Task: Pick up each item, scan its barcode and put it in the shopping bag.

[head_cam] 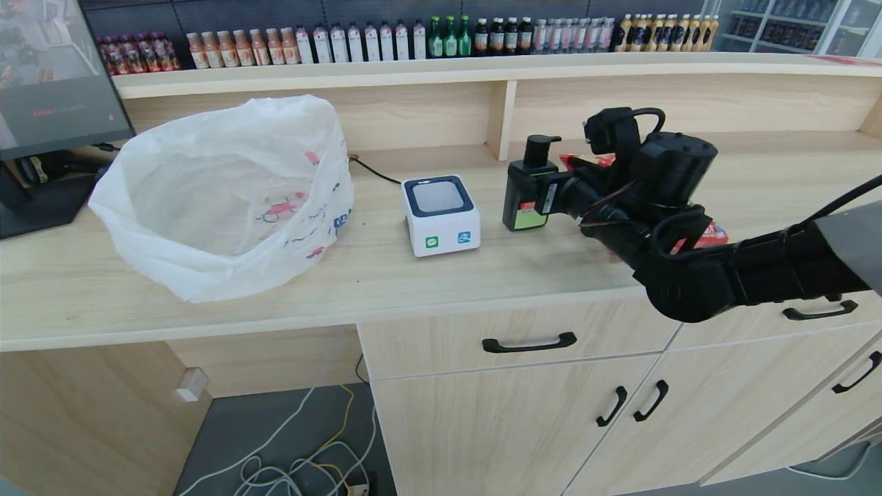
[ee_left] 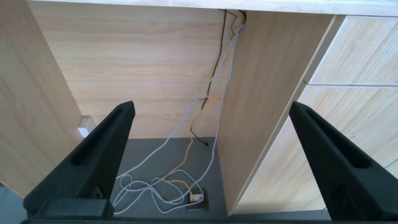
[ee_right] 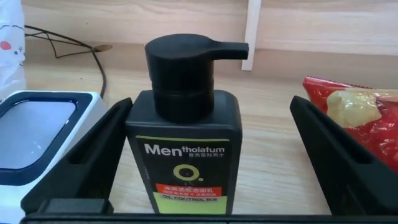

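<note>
Right gripper point(ee_right: 210, 109) is standing wide, its black fingers point(ee_right: 93, 155) flanking the black pump bottle point(ee_right: 184, 155) without clamping it. One finger is sitting just beside the bottle's side, while the other is hanging well apart from it, next to the red snack packet point(ee_right: 357, 118). The bottle is standing upright on the wooden counter point(head_cam: 482, 275), just beside the white barcode scanner point(head_cam: 441, 213), with the white shopping bag point(head_cam: 227, 200) lying open farther along on the scanner's other side.

The uneven gap is posing the main risk, in my judgement. If the jaws close from here, the near finger is likely to be pushing the bottle sideways before the far one arrives, and a tall, narrow bottle could be tipping or sliding away from the scanner. A grip taken too high, on the pump neck, would probably be slipping or turning. The far finger could also be catching the snack packet and dragging it along. Once lifted, the bottle may be showing the scanner a face without the barcode, since I cannot tell which side is carrying it.

Left gripper point(ee_left: 211, 106) is hanging wide below the counter edge, above the floor cables point(ee_left: 168, 186), holding nothing.
</note>
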You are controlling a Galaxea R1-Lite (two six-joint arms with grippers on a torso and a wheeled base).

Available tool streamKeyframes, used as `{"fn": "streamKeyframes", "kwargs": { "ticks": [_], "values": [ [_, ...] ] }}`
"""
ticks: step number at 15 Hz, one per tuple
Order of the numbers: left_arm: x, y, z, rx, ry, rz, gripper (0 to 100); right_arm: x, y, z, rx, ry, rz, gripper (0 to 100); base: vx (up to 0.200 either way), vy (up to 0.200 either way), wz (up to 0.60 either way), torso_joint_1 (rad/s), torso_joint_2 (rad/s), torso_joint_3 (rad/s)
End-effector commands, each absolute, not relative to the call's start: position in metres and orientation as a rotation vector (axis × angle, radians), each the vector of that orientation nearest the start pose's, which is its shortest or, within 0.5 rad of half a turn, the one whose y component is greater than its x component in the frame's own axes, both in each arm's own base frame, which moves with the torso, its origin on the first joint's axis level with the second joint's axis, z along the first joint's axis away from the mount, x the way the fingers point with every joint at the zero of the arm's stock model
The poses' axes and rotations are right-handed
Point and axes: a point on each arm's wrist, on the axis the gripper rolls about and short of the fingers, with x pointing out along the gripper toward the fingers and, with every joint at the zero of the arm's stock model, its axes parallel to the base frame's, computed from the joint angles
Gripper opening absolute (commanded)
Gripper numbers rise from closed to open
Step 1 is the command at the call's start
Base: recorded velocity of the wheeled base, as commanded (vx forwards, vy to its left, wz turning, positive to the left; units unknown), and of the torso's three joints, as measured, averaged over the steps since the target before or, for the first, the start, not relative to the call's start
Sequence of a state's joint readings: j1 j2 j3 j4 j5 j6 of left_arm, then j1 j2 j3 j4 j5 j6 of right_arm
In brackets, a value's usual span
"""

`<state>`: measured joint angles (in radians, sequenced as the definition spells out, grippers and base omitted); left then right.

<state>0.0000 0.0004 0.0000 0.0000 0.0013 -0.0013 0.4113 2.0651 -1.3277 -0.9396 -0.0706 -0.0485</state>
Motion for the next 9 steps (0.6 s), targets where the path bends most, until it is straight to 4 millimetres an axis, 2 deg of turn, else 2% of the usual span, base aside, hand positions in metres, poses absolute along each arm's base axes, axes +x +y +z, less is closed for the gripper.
{"fn": "streamKeyframes", "kwargs": {
  "ticks": [1, 9],
  "values": [
    [-0.023, 0.0, 0.075, -0.002, 0.0, 0.002, 100, 0.393, 0.169, 0.214, -0.004, -0.185, 0.334, 100, 0.0, 0.0, 0.0, 0.0, 0.0, 0.0],
    [-0.023, 0.0, 0.075, -0.002, 0.0, 0.002, 100, 0.407, 0.173, 0.209, 0.001, -0.199, 0.329, 100, 0.0, 0.0, 0.0, 0.0, 0.0, 0.0]
  ]
}}
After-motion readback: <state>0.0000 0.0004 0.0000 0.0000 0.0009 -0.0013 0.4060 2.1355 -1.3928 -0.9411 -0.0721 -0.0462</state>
